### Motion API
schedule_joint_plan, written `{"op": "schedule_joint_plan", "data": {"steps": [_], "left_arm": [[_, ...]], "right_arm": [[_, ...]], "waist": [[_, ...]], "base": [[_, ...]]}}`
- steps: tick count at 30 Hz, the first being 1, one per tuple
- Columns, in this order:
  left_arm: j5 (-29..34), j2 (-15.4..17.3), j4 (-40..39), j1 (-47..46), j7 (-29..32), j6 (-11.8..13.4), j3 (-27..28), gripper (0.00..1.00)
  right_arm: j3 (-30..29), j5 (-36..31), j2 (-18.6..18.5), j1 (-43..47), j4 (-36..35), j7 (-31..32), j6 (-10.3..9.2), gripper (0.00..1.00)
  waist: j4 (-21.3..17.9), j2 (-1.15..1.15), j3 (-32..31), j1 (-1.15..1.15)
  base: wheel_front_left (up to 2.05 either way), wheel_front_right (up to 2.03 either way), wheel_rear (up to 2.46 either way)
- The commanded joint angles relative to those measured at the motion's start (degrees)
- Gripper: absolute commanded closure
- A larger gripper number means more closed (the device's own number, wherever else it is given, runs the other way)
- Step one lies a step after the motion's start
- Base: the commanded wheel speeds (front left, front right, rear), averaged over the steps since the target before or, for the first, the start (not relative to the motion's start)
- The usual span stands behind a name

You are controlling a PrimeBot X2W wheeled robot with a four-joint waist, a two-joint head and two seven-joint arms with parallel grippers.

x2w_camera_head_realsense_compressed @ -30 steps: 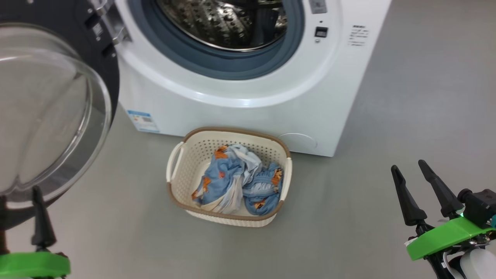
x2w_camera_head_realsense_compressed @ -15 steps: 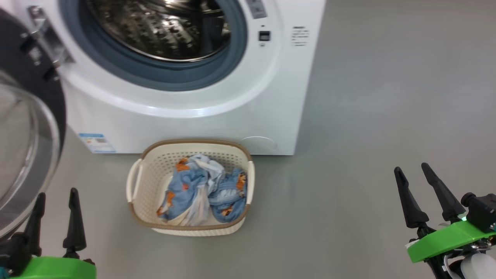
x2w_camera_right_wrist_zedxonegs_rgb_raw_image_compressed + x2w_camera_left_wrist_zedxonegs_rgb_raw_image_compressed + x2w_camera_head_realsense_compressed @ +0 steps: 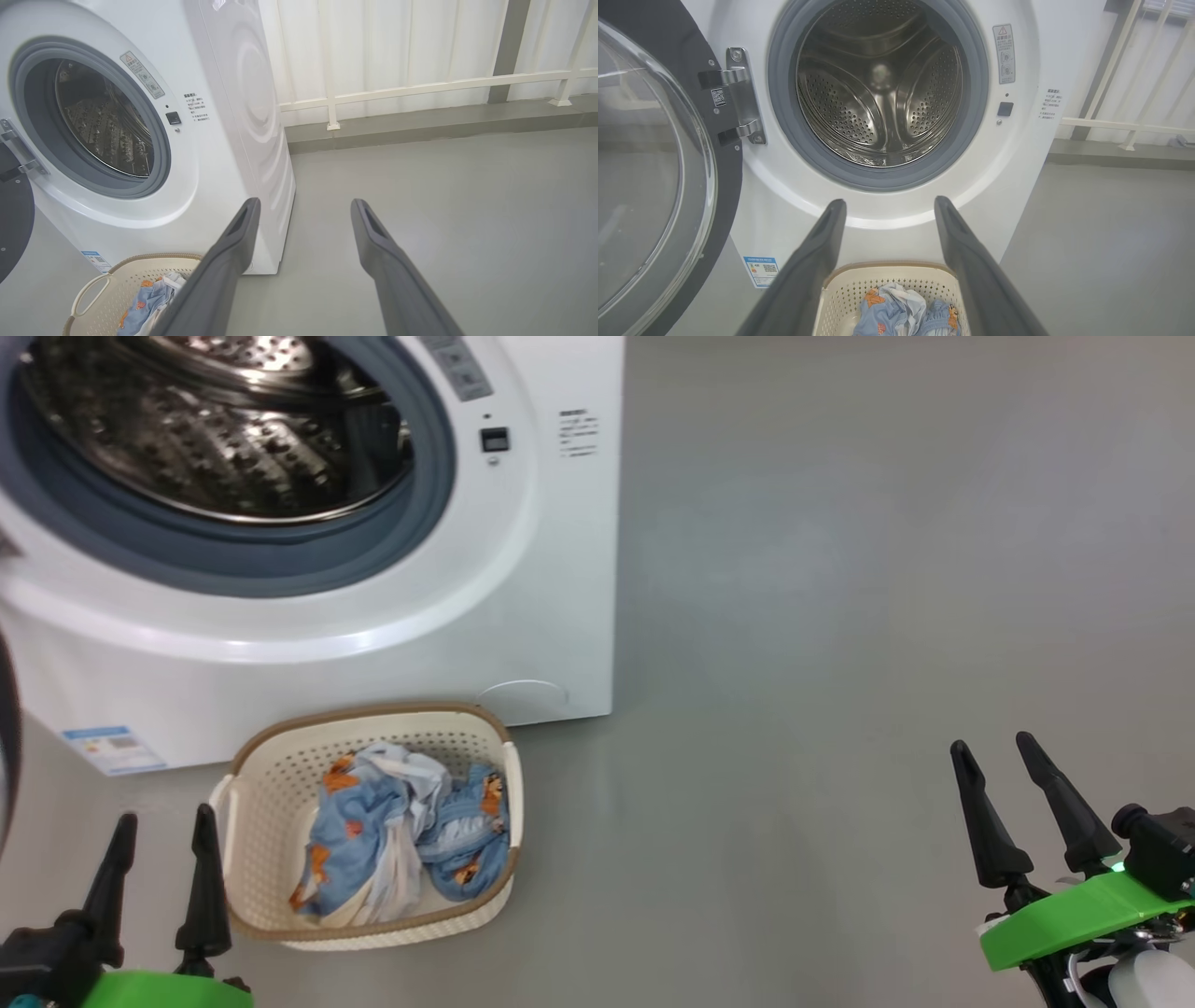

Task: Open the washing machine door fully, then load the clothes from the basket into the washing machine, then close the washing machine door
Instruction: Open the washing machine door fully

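The white washing machine (image 3: 523,569) stands at the upper left with its steel drum (image 3: 215,439) exposed. Its door (image 3: 658,177), black-rimmed with a clear glass bowl, hangs swung wide open on the left hinge. On the floor against the machine's front sits the cream basket (image 3: 261,775) holding the light-blue and white clothes (image 3: 392,840). My left gripper (image 3: 163,826) is open and empty, just left of the basket. My right gripper (image 3: 994,751) is open and empty, far right over bare floor.
Grey floor (image 3: 840,616) stretches to the right of the machine. A white railing (image 3: 420,88) and pale wall run behind, along a raised kerb. A blue label (image 3: 112,747) sits low on the machine's front.
The head camera has swung right, so the machine and basket slid left in view and the door left the frame. The left gripper now shows fully; both stay open.
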Motion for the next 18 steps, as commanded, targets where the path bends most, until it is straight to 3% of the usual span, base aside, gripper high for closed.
{"op": "schedule_joint_plan", "data": {"steps": [1, 18], "left_arm": [[0.60, 1.21, -1.91, -0.18, -0.36, 0.04, 1.82, 0.00], [5.84, -0.01, -4.48, 1.13, -0.36, 0.03, 2.54, 0.00]], "right_arm": [[0.63, -0.67, -0.91, 0.35, -1.50, -0.71, 0.25, 0.00], [-0.45, -0.83, -0.08, 0.82, -1.82, -0.71, 0.25, 0.00]], "waist": [[-1.55, 0.00, -0.24, 0.00], [-3.15, 0.00, 0.16, 0.00]], "base": [[0.00, 0.00, 0.00], [0.00, 0.00, 0.00]]}}
